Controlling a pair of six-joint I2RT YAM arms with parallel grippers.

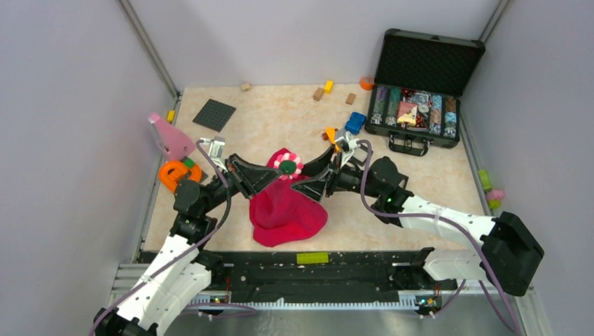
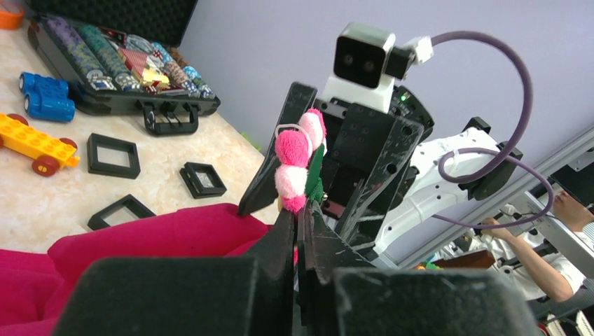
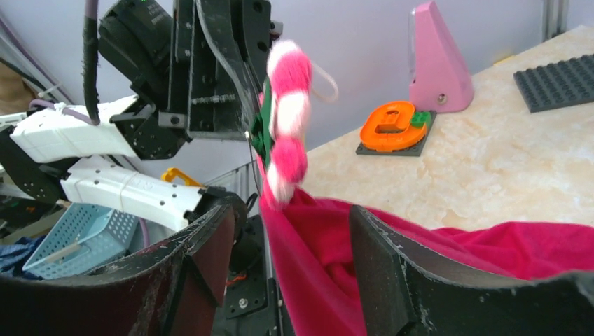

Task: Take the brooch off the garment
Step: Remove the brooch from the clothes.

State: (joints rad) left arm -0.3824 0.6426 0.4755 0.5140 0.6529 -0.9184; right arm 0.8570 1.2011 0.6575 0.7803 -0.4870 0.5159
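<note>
As the left fingers (image 2: 280,245) pinch shut on the garment (image 1: 284,210) just beneath the brooch (image 1: 288,164), lifted off the table (image 1: 420,182), the right fingers (image 3: 392,266) stand open on either side of it, probably needing next to close and pull.

Table (image 1: 280,119): beige marbled top.
Far right: open black case (image 1: 429,63); blue toy (image 1: 355,123) just beside it.
Far edge: wood blocks (image 1: 318,94), yellow block (image 1: 328,86).
Far left: grey baseplate (image 1: 214,114).
Left edge: pink wedge (image 1: 168,136); orange ring (image 1: 175,173) on a dark base.
Middle: red garment (image 1: 284,210), lower part on the top, peak raised.
Near it: black frames (image 2: 113,155), yellow car (image 2: 35,143).
</note>
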